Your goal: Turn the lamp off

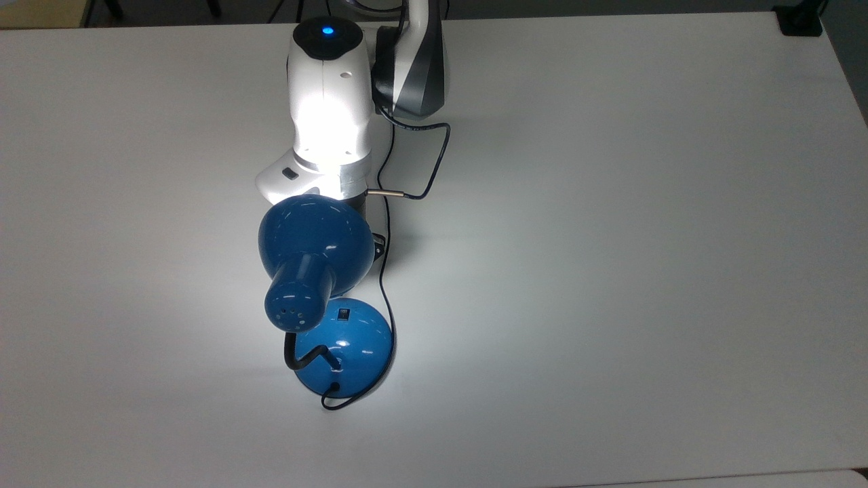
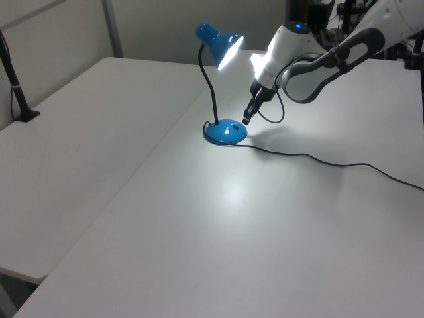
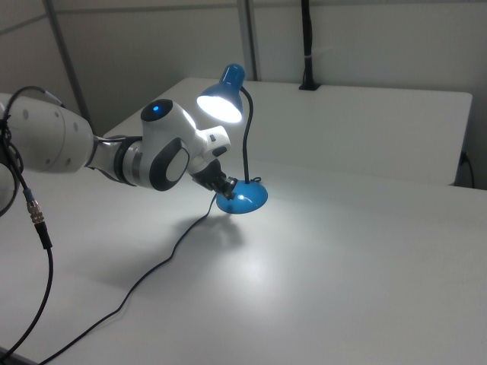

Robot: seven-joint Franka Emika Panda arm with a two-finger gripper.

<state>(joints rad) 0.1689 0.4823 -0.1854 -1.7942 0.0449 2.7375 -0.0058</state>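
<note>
Overhead view plus two opposite obliques

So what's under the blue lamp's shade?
Under the lit shade lie the lamp's blue base and bright table. The tool reaches the base. From the top view, the shade covers it.

You've got open white tabletop point(image 1: 610, 237) all round; the glossy blue lamp's bell shade point(image 1: 315, 237) overhangs the gripper point(image 2: 247, 119), thin black cord point(image 2: 311, 158) trails beside it.
</note>
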